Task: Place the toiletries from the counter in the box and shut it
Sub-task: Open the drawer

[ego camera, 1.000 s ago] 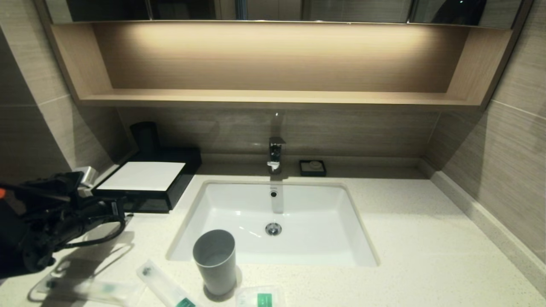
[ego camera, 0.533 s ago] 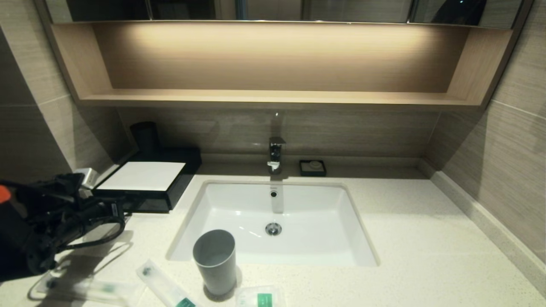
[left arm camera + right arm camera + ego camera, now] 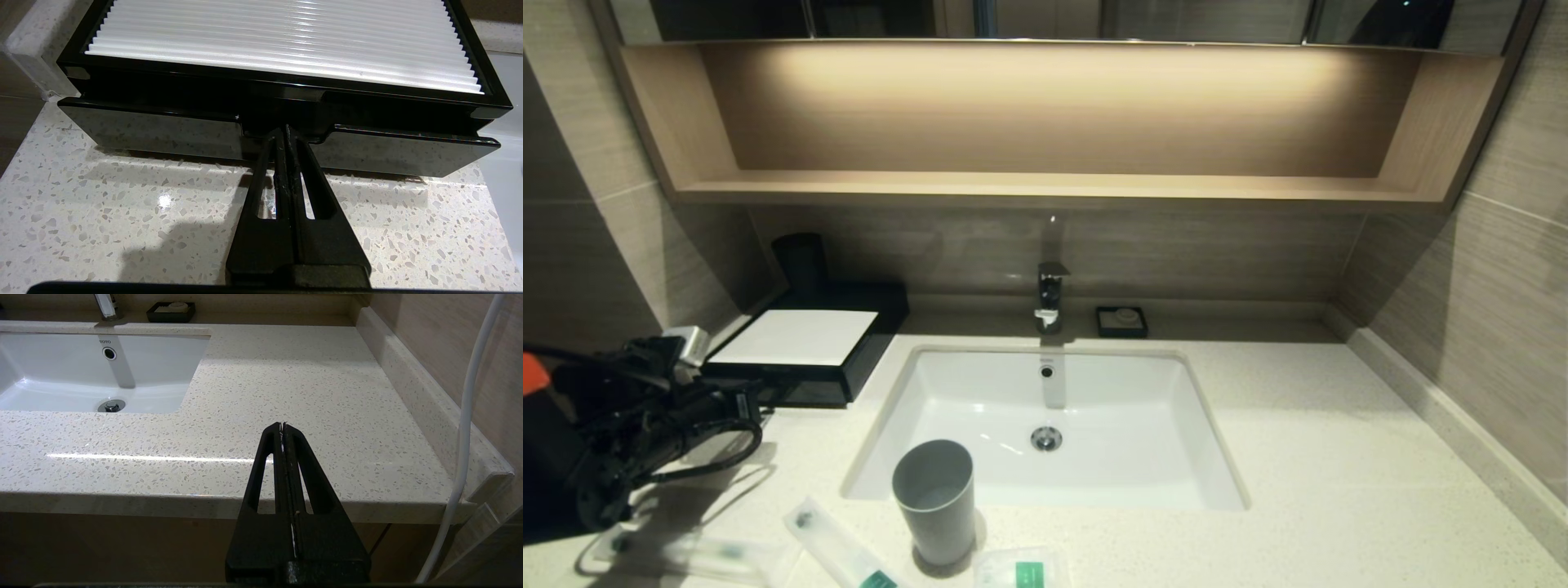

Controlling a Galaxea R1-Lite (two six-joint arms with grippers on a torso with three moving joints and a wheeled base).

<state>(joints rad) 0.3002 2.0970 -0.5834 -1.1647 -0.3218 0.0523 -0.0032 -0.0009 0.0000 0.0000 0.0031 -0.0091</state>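
The box (image 3: 800,336), black with a white ribbed top (image 3: 286,36), stands at the back left of the counter (image 3: 1298,457). My left gripper (image 3: 286,131) is shut, and its tips sit in the notch at the middle of the drawer front (image 3: 163,136), with nothing seen between them. In the head view that gripper (image 3: 761,400) is at the box's front. The toiletries lie along the near edge: a long packet (image 3: 698,554) under my left arm, a second long packet (image 3: 837,551), and a small square one (image 3: 1021,570). My right gripper (image 3: 282,425) is shut and empty above the counter's front right edge.
A grey cup (image 3: 935,498) stands between the packets, in front of the white sink (image 3: 1176,457). The tap (image 3: 1051,296) and a small black soap dish (image 3: 1121,321) are at the back wall. A dark cup (image 3: 800,261) stands behind the box. A wall runs along each side.
My left arm has moved down slightly, still shut. The box, packets and cup have not visibly moved.
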